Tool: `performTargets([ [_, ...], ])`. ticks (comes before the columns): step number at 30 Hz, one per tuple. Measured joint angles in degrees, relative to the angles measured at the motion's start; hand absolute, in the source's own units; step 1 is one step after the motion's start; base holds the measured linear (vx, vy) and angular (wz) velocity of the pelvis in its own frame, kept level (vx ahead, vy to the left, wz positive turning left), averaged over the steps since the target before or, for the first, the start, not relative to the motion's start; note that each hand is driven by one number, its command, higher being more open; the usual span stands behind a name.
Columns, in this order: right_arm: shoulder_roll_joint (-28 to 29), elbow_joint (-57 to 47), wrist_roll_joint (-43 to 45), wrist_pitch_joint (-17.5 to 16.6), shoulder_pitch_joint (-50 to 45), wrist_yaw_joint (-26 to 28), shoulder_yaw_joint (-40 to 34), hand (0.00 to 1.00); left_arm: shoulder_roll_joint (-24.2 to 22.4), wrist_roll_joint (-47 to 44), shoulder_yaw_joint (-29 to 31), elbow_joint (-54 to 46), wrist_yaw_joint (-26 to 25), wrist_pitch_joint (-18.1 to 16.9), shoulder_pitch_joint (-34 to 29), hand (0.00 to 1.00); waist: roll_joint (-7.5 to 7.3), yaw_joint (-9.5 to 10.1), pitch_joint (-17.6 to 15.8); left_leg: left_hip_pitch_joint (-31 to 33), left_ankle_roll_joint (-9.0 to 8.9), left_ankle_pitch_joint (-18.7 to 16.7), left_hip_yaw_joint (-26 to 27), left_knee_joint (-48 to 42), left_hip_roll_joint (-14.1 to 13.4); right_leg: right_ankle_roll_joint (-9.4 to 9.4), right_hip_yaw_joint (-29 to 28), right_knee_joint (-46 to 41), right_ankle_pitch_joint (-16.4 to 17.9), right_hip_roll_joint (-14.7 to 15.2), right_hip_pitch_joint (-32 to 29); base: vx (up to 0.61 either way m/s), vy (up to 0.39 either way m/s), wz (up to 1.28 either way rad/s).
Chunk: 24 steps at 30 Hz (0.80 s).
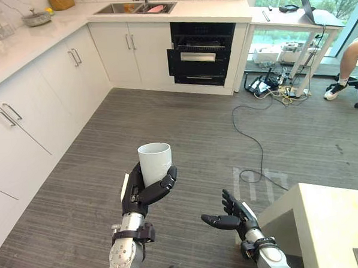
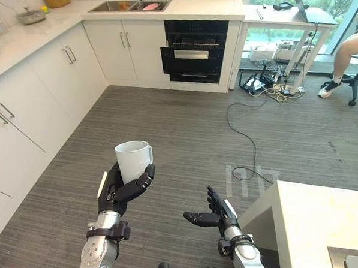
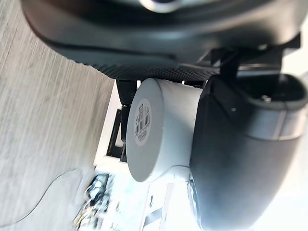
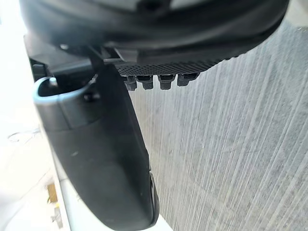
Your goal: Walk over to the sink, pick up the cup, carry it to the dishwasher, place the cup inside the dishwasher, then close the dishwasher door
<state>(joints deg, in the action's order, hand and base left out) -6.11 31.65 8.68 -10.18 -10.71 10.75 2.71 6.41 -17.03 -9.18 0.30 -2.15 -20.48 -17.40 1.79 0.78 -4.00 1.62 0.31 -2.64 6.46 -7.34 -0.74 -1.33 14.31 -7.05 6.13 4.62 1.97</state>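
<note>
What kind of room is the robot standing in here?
Probably a kitchen: white cabinets under a pale stone counter, a steel sink set into it, and a black built-in dishwasher with its door open. The left hand holds a white cup.

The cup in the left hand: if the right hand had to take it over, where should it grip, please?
Probably the bare upper wall just below the rim, coming from the robot's right. The cup stands upright, the left hand is curled round its lower half, and the open right hand hovers lower on that side.
</note>
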Motion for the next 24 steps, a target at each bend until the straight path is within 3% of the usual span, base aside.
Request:
performTargets([
  [2, -0.89, -1.27, -0.06, -0.01, 0.0, -0.15, -0.03, 1.0, -0.42, 0.01, 0.18, -1.42, 0.0, -0.01, 0.01, 0.0, 0.07, -0.05, -0.01, 2.31, 0.98, -2.41, -1.07, -4.23, 0.62, -0.53, 1.74, -4.27, 2.44, 1.51, -1.55, -0.03, 0.067, 0.36],
  [5, -2.26, -3.4, -0.06, -0.02, -0.07, -1.0, -0.11, 1.0, -1.05, 0.02, 0.32, -3.01, -0.09, -0.02, -0.07, 0.0, -0.17, -0.08, -0.38, 3.64, 2.5, -6.0, -3.03, -9.95, 3.33, -1.81, 3.55, -14.99, 7.54, 6.06, -3.17, 0.05, 0.098, 0.43],
  [6, -2.66, -3.88, -0.06, -0.06, -0.03, -1.31, -0.08, 1.0, -1.26, 0.01, 0.46, -3.07, -0.22, -0.02, -0.26, 0.0, 0.05, -0.06, -0.5, 3.44, 3.21, -6.55, -3.38, -11.54, 4.34, -1.68, 3.85, -19.69, 8.53, 7.77, -4.01, 0.09, 0.097, 0.29],
  [9, -1.61, -3.99, -0.12, -0.08, -0.39, -1.88, 0.07, 1.0, -1.38, -0.08, 0.6, -4.82, -0.32, -0.05, -0.62, 0.0, -0.07, -0.11, -0.99, 2.1, 4.38, -7.62, -6.03, -12.89, 5.31, 0.04, 2.38, -26.73, 9.91, 8.87, -5.51, 0.14, 0.049, 0.5],
  [12, -0.7, -5.93, -0.12, -0.1, -1.68, -1.71, 0.26, 1.0, -1.35, -0.5, 0.69, -5.17, -0.43, -0.08, -0.71, 0.0, -0.03, 0.05, -1.07, 1.64, 4.93, -9.03, -9.27, -12.95, 4.87, -0.14, -0.21, -26.53, 11.37, 6.05, -7.8, 0.11, -0.049, 0.48],
  [15, -0.1, -9.96, -0.08, -0.12, -3.0, -1.18, 0.73, 1.0, -1.34, -1.7, 0.93, -5.16, -0.43, -0.09, -0.72, 0.0, -0.01, 0.12, -2.23, 0.22, 3.68, -10.56, -11.6, -13.28, 3.39, -0.64, -4.61, -27.18, 11.01, 2.89, -14.24, 0.13, -0.123, 0.35],
  [18, 0.2, -14.3, -0.06, -0.27, -5.54, -0.73, 1.18, 1.0, -1.3, -2.01, 0.9, -5.16, 0.08, -0.16, -0.77, 0.0, -0.92, -0.23, -2.59, -0.02, 1.13, -15.62, -14.74, -18.67, 2.6, -0.05, -7.84, -22.11, 7.53, 2.07, -17.03, 0.21, -0.241, 0.56],
  [19, 0.1, -14.43, -0.05, -0.27, -5.9, -0.37, 1.22, 1.0, -1.43, -2.03, 0.89, -5.09, 0.11, -0.17, -1.24, 0.0, -1.39, -0.21, -2.21, -0.81, 0.34, -18.39, -15.87, -20.88, 2.36, 0.09, -7.01, -22.61, 2.6, 2.52, -15.99, 0.34, -0.338, 0.37],
  [20, -0.25, -14.4, -0.05, -0.17, -5.99, -0.14, 1.23, 1.0, -1.97, -2.06, 0.85, -5.12, 0.1, -0.16, -2.4, 0.0, -0.57, -0.16, -1.49, -2.7, 0.49, -19.96, -16.23, -20.33, 0.34, 0.74, -5.62, -23.74, 4.77, 1.28, -14.86, 0.38, -0.343, 0.28],
  [21, -0.27, -14.42, 0.01, -0.16, -6.08, -0.06, 1.26, 1.0, -2.26, -2.07, 0.86, -5.19, 0.11, -0.17, -3.19, 0.0, -0.64, -0.06, -0.91, -3.75, 0.89, -20.17, -15.6, -19.71, -0.7, 1.29, -5.01, -22.88, 5.34, 0.64, -14.04, 0.51, -0.355, 0.4],
  [22, -0.29, -15.29, 0.28, -0.17, -6.05, -0.01, 1.14, 1.0, -3.22, -2.08, 0.51, -5.35, 0.34, -0.16, -3.51, 0.0, 0.35, -0.77, -0.19, -1.52, 1.84, -18.98, -12.94, -27.26, -2.9, 2.26, -2.72, -21.42, 6.28, -0.31, -12.47, 0.46, -0.222, 0.43],
  [23, -1.02, -15.82, 0.29, -0.18, -6.09, -0.04, 0.98, 1.0, -4.3, -2.08, -0.28, -5.5, 0.74, -0.19, -3.79, 0.0, 1.34, -0.72, 0.42, 0.36, 1.14, -15.04, -10.15, -36.35, -4.58, 3.26, -1.71, -20.7, 7.06, -1.3, -11.04, 0.47, -0.206, 0.52],
  [24, -1.26, -16.07, 0.26, -0.18, -6.15, 0.05, 1.06, 1.0, -4.87, -2.06, -0.38, -5.62, 1.11, -0.19, -4.01, 0.0, 1.59, -0.66, 0.57, 1.52, 0.86, -13.28, -7.84, -38.8, -6.19, 3.57, -0.93, -20.09, 7.54, -1.8, -9.93, 0.45, -0.203, 0.38],
])
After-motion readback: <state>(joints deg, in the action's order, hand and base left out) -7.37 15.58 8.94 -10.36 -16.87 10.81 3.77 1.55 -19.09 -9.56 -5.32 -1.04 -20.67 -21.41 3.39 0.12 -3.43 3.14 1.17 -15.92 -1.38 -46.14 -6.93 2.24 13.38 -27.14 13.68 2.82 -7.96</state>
